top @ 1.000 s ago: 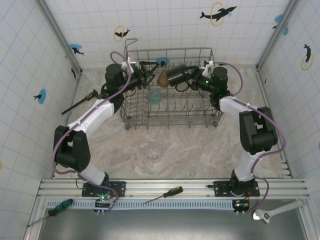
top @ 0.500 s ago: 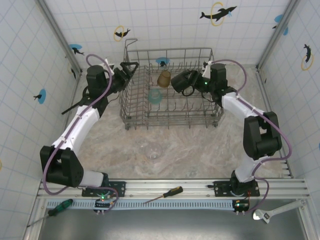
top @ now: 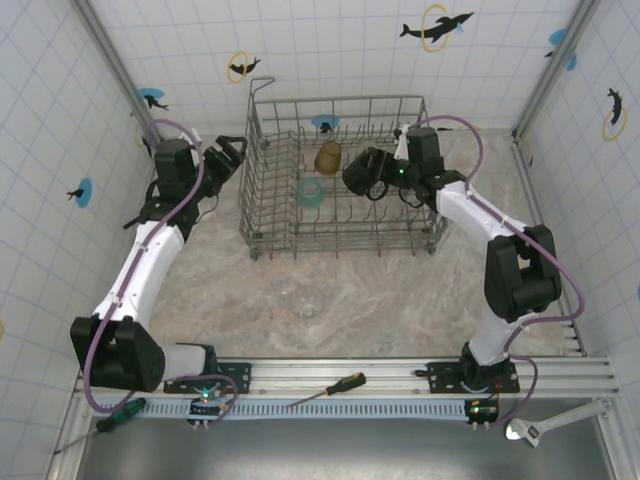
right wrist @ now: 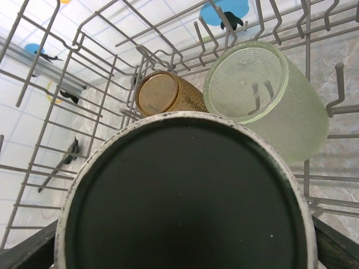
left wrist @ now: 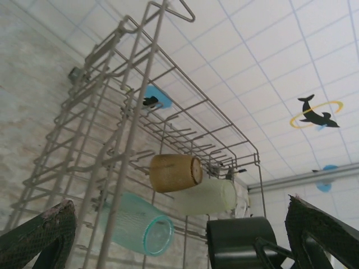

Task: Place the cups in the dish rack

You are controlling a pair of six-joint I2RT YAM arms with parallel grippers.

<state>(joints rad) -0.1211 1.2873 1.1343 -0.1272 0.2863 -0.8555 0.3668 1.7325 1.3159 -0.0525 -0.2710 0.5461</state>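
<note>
Mug [right wrist: 179, 196] stays clamped in right claw [top: 378, 172]; left claw [top: 232, 152] (agape, empty) has withdrawn.

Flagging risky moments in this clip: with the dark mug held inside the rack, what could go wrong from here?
The dark mug in the right hand hangs close to the amber cup and pale green cup; setting it down could knock them. Tines of the dish rack might catch its handle and tip it on release.
</note>
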